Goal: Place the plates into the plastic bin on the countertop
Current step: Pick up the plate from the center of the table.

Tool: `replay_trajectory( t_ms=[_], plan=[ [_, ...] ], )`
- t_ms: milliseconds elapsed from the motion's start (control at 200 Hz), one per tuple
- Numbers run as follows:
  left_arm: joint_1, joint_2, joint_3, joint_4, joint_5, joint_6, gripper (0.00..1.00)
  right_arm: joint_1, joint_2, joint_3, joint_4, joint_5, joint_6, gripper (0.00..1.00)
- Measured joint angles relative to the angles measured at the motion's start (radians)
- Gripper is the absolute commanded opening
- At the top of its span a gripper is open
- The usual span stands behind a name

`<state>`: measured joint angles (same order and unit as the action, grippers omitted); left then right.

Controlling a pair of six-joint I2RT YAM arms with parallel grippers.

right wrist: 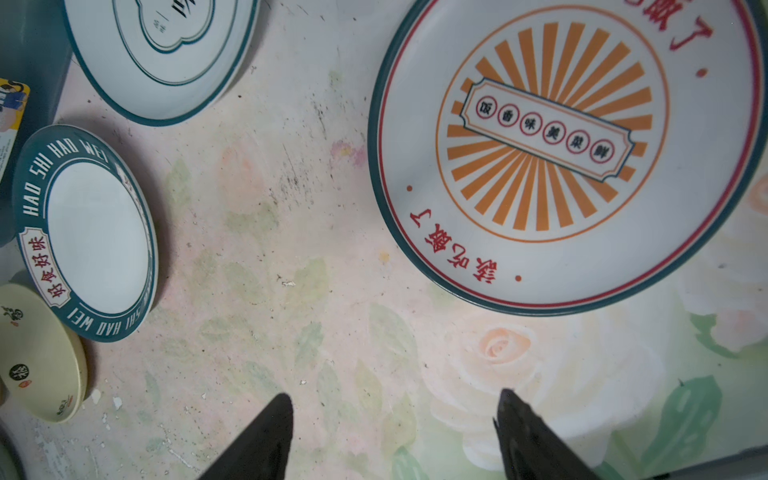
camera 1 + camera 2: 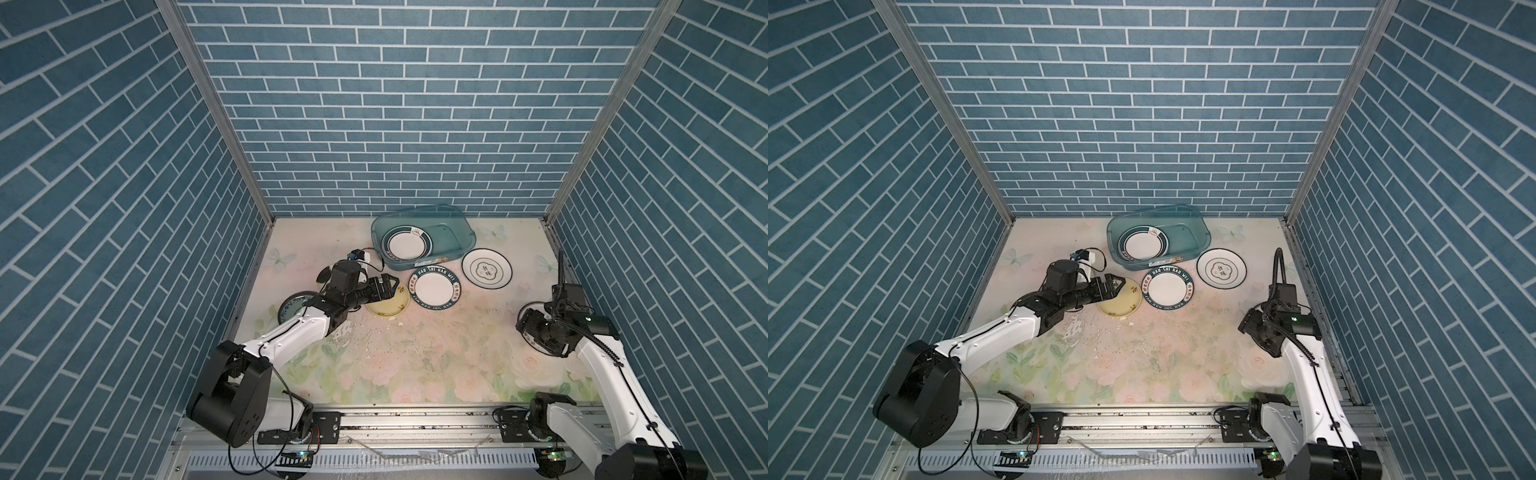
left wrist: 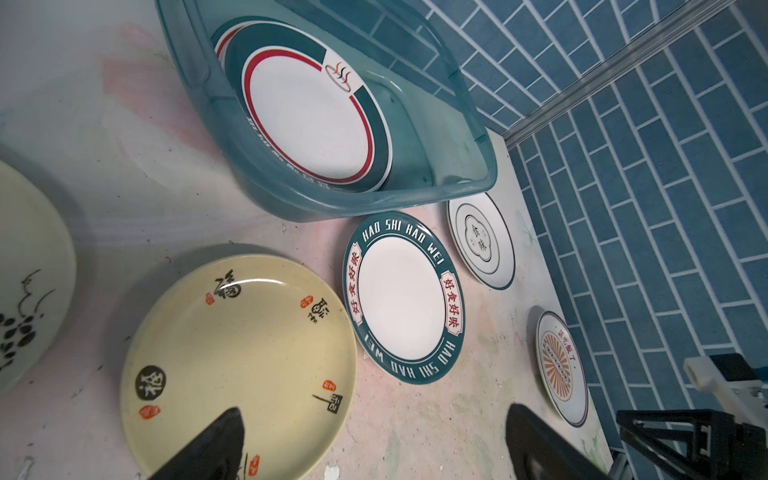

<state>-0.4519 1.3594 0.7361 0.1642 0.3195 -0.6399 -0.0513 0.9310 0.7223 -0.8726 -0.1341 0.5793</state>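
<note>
The bin (image 2: 453, 239) holds green-rimmed plates (image 2: 406, 244) stacked at one end. Left gripper (image 3: 374, 440) gapes wide by a yellow plate (image 3: 232, 340) — right gripper (image 1: 395, 436) spread, empty.

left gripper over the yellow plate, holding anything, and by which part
Nothing is held. The left gripper stands open over the edge of the yellow plate, not closed on it. The right gripper is open and empty too.
</note>
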Motion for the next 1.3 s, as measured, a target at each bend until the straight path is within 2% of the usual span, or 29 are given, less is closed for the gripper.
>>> replay_trajectory(
  t_ms=[415, 690, 940, 1075, 1295],
  plan=[
    [0.0, 0.022, -0.049, 0.046, 0.022, -0.016, 1.0, -0.065, -0.05, -0.102, 0.062, -0.17, 0.023, 0.77],
    [0.0, 0.027, -0.049, 0.059, 0.027, -0.019, 0.99, -0.068, 0.015, -0.211, 0.322, -0.398, 0.141, 0.74],
    [0.0, 0.027, -0.058, 0.068, 0.032, -0.019, 1.0, -0.065, 0.078, -0.251, 0.609, -0.502, 0.28, 0.7],
    [0.0, 0.027, -0.06, 0.084, 0.039, -0.023, 1.0, -0.019, 0.146, -0.251, 0.747, -0.51, 0.331, 0.67],
    [0.0, 0.027, -0.071, 0.113, 0.053, -0.033, 0.99, 0.147, 0.314, -0.243, 0.932, -0.507, 0.379, 0.61]
  ],
)
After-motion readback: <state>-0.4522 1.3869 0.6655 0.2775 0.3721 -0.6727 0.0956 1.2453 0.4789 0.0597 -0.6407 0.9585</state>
